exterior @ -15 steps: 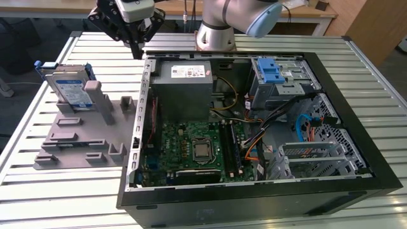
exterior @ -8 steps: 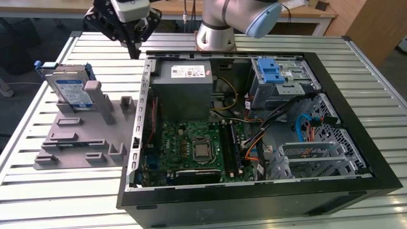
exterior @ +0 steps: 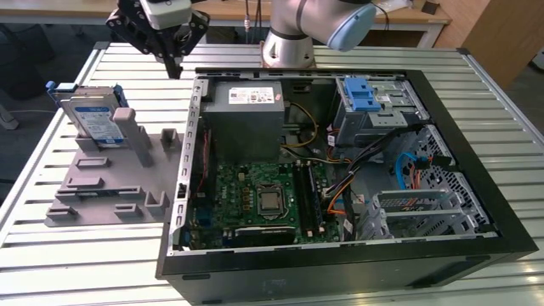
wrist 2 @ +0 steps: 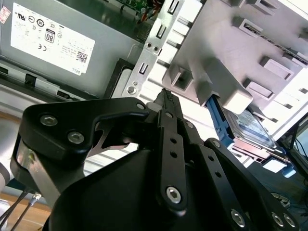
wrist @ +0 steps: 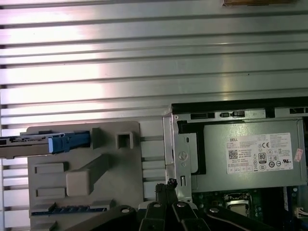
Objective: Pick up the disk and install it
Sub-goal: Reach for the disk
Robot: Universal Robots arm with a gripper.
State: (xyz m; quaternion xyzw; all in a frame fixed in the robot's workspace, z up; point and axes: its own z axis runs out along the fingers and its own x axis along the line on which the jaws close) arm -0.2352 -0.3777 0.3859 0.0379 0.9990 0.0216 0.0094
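1. Black gripper [exterior: 173,69] hangs above the slatted aluminium table [exterior: 51,255] in the exterior view. Its 2 fingers are pressed together to a point and have hold of nothing.
2. Just beside its tip, toward the exterior view's right, is the corner of the open computer case [exterior: 197,102]. The grey power supply [exterior: 246,118] lies inside that wall.
3. Toward the exterior view's left lies the grey holder plate [exterior: 102,191]. The disk [exterior: 92,118] stands on edge at the plate's far end, in its blue carrier bracket, leaning against an upright post. It is near the gripper but apart from it, and untouched.
4. Across the case sits the silver drive cage with a blue latch [exterior: 367,95], with loose cables below it.
5. Risks, as I judge them:
   - Closed fingers meeting the disk would strike its top edge instead of straddling it.
   - A sideways nudge could tip the disk off its post.
   - A low swing could clip the case wall.
   - Cables by the cage could snag the carrier.
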